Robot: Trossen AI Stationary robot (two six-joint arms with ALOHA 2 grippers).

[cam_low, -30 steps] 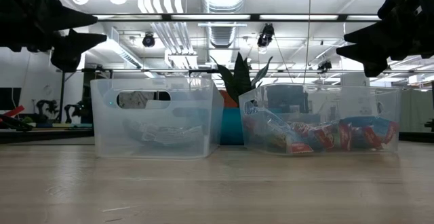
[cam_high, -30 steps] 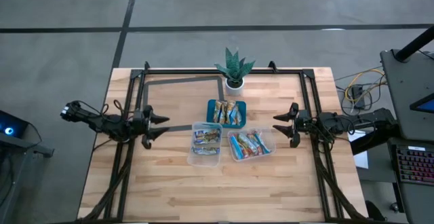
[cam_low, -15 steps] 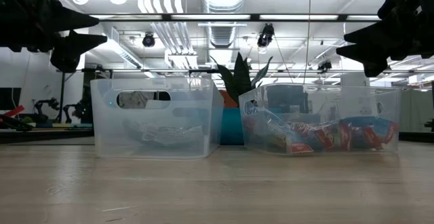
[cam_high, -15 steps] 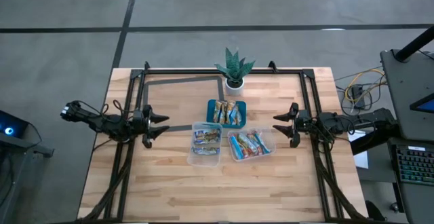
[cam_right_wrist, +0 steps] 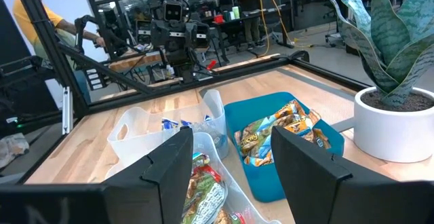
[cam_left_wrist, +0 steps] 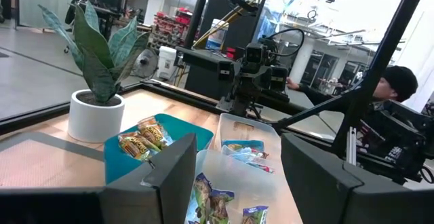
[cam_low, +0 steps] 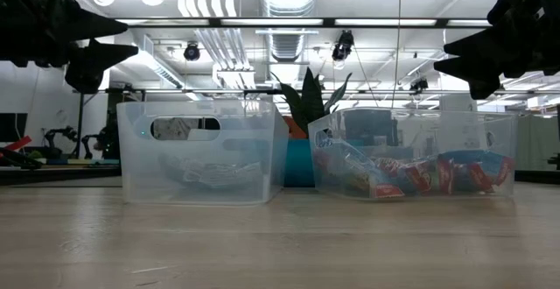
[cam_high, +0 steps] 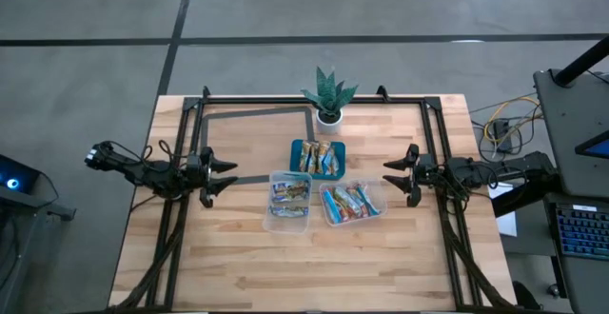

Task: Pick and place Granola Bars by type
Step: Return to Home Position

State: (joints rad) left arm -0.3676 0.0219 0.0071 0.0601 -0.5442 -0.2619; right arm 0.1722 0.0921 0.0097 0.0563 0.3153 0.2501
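Granola bars lie in three containers mid-table: several in the teal tray (cam_high: 318, 158), several in the left clear tub (cam_high: 289, 200), several red and blue ones in the right clear tub (cam_high: 352, 202). My left gripper (cam_high: 226, 176) hovers open over the table's left side, pointing at the tubs. My right gripper (cam_high: 393, 176) hovers open on the right, facing them too. In the left wrist view my fingers frame the tubs (cam_left_wrist: 230, 176) and the tray (cam_left_wrist: 152, 142). The right wrist view shows tan-wrapped bars (cam_right_wrist: 281, 129) in the tray.
A potted plant (cam_high: 328, 95) stands beyond the tray near the far edge. Black frame rails (cam_high: 257, 102) run along the far side and both arm bases. A dark tape outline (cam_high: 257, 143) marks the far left of the table. Bare wood lies along the near side (cam_high: 314, 266). People are beyond the table.
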